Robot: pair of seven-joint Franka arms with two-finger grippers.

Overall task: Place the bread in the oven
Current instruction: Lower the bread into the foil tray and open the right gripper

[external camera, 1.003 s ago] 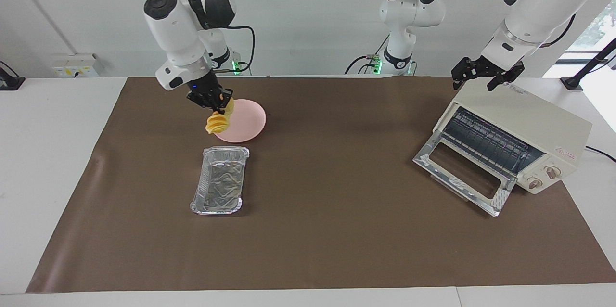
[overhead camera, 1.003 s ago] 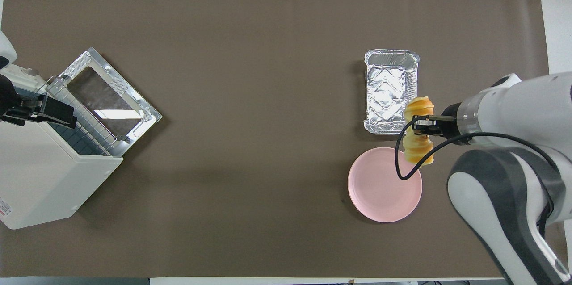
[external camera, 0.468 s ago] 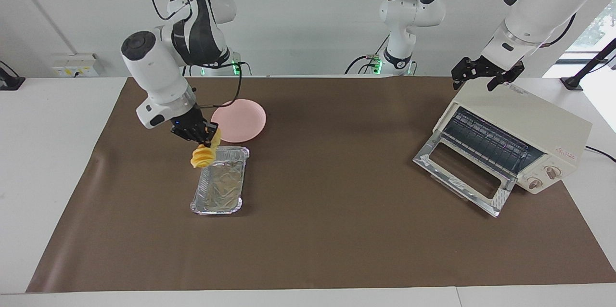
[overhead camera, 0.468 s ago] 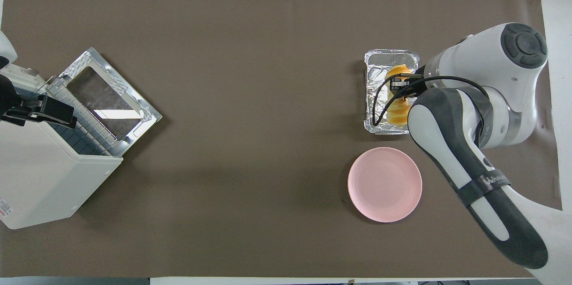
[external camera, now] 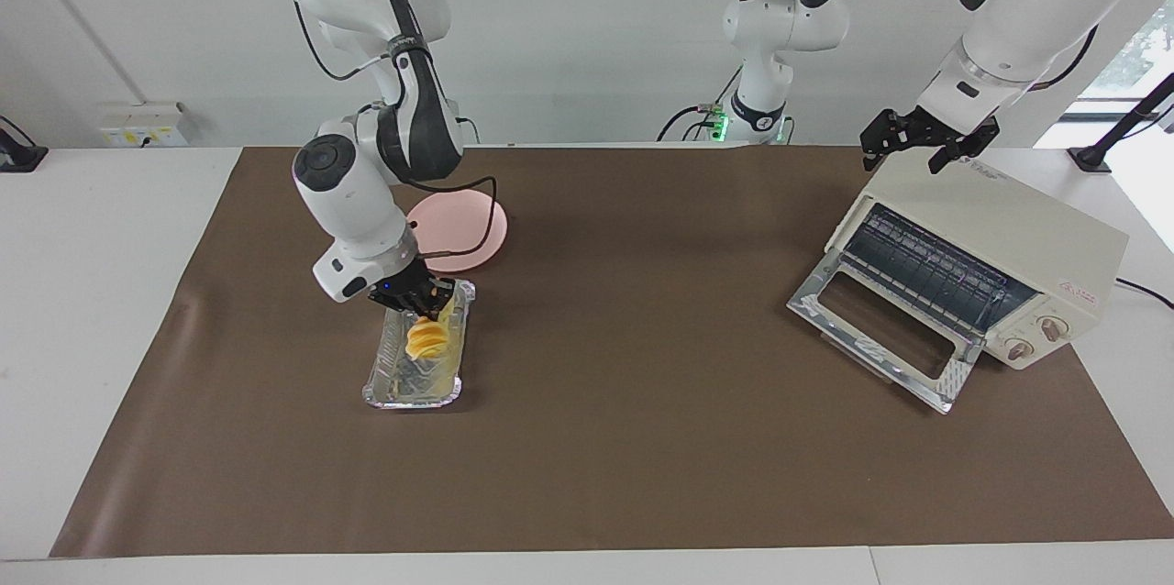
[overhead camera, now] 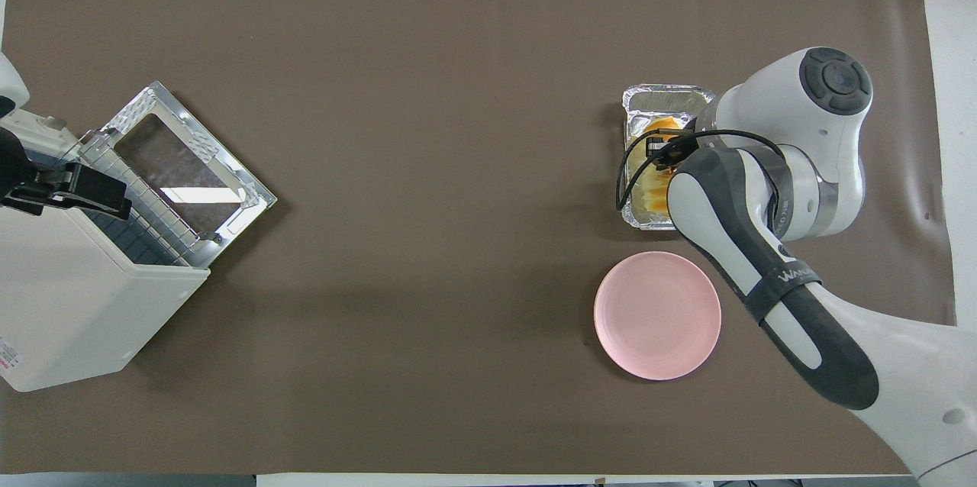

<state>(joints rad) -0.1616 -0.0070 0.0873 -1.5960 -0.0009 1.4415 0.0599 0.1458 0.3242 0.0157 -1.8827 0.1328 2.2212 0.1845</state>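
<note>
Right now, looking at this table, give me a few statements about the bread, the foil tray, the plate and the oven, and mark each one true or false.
1. The right pincer holds the bread in the foil tray. True.
2. The oven door is closed. False: it hangs open, with the rack showing.
3. The pink plate is bare. True.
4. The left pincer grips the oven door. False: it is open, over the oven's top.
5. The foil tray lies nearer to the robots than the plate. False: it lies farther.

Yellow ridged bread [external camera: 426, 339] in foil tray [external camera: 390, 389]; cream oven [external camera: 995, 248] door down.
</note>
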